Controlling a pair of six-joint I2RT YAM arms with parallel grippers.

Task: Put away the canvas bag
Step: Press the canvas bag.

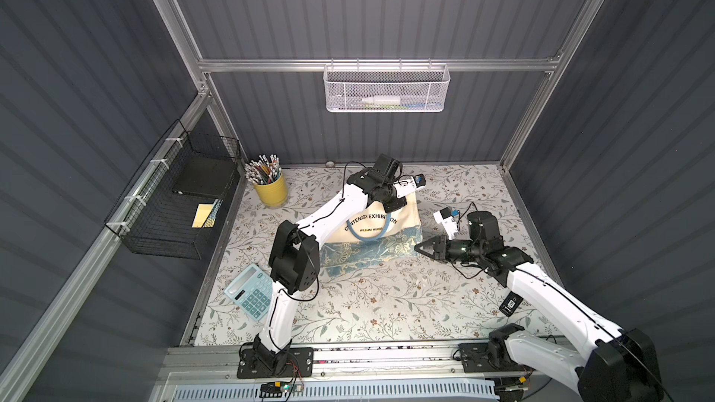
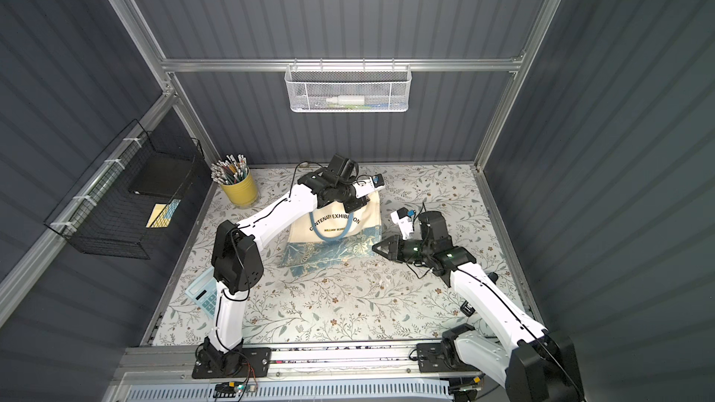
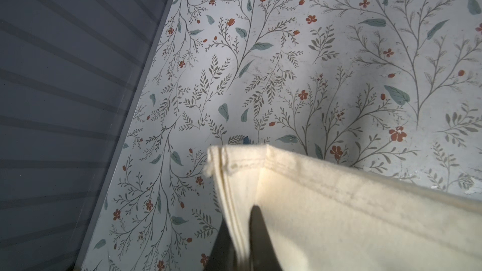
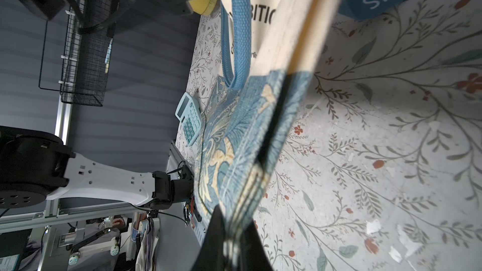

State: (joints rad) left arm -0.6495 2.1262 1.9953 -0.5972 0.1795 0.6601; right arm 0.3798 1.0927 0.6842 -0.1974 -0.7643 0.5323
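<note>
The canvas bag [image 1: 371,226] [image 2: 336,226] is cream with black print, a blue floral band along its bottom and a blue handle [image 1: 367,235] hanging over the print. It is stretched between both arms at the middle back of the table. My left gripper [image 1: 399,203] [image 2: 354,206] is shut on the bag's cream top corner; in the left wrist view the hem [image 3: 339,217] runs between its jaws [image 3: 240,235]. My right gripper [image 1: 419,248] [image 2: 377,248] is shut on the floral bottom corner [image 4: 247,126], pinched between its jaws [image 4: 234,238].
A black wire basket [image 1: 174,203] holding a dark book hangs on the left wall. A white mesh basket [image 1: 387,88] hangs on the back rail. A yellow cup of pencils [image 1: 271,187], a blue calculator [image 1: 249,295] and a small black device [image 1: 510,303] sit on the floral table.
</note>
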